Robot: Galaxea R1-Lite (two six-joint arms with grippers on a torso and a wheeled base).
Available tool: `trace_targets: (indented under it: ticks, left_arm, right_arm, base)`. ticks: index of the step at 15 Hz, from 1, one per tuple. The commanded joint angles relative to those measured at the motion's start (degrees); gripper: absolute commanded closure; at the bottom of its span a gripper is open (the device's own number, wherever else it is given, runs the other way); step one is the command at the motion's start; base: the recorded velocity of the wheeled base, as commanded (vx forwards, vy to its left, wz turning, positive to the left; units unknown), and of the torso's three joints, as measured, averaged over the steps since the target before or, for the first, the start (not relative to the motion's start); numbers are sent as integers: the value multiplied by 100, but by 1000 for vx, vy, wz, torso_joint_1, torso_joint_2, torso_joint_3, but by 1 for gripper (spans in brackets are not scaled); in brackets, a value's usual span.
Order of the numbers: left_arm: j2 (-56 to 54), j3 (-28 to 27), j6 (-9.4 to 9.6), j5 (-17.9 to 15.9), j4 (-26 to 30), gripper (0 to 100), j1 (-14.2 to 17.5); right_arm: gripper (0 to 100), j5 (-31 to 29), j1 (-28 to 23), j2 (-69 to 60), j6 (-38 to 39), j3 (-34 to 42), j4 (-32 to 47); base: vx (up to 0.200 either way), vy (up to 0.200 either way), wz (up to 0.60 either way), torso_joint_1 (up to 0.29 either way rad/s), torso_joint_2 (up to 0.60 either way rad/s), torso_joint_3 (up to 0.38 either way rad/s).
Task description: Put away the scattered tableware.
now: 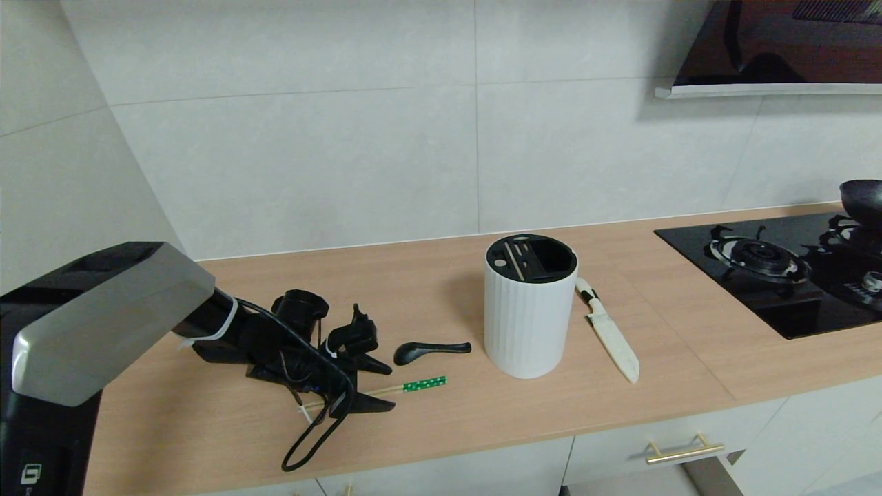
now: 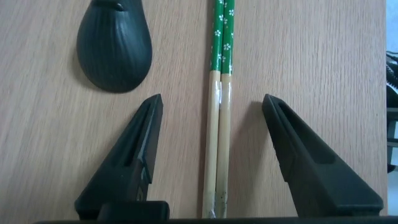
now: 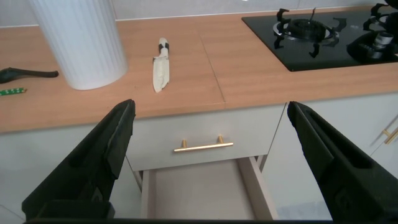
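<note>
Left wrist view: our left gripper (image 2: 212, 99) stands spread, straddling the chopsticks (image 2: 219, 143) on the counter (image 2: 323, 50).
Risk: we judge closing may catch one stick, the other rolling free.

Head view: high, facing forward and down over the countertop (image 1: 413, 289). Left wrist view: close above the chopsticks (image 2: 217, 143), facing down. Right wrist view: farther back, sharing the holder (image 3: 81, 43) with the head view.

Left arm (image 1: 207, 324) stretched low, left hand (image 1: 391, 388) agape (fingers (image 2: 134, 155) well parted); right hand (image 3: 210, 107) likewise agape.
</note>
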Motion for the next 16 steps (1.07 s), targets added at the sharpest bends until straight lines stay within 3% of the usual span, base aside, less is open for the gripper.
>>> trace_targets:
  ticks: [1,16]
  left_arm:
    - [-147,80,41,-3,1,100,-5]
    - [-429,115,50,-73,-60,100,-22]
  right_arm:
    - [0,0,1,-2,-2,0,-2]
    - [0,0,1,-2,-11,0,-2]
  base:
    - [0,0,0,0,0,0]
    - [0,0,0,0,0,0]
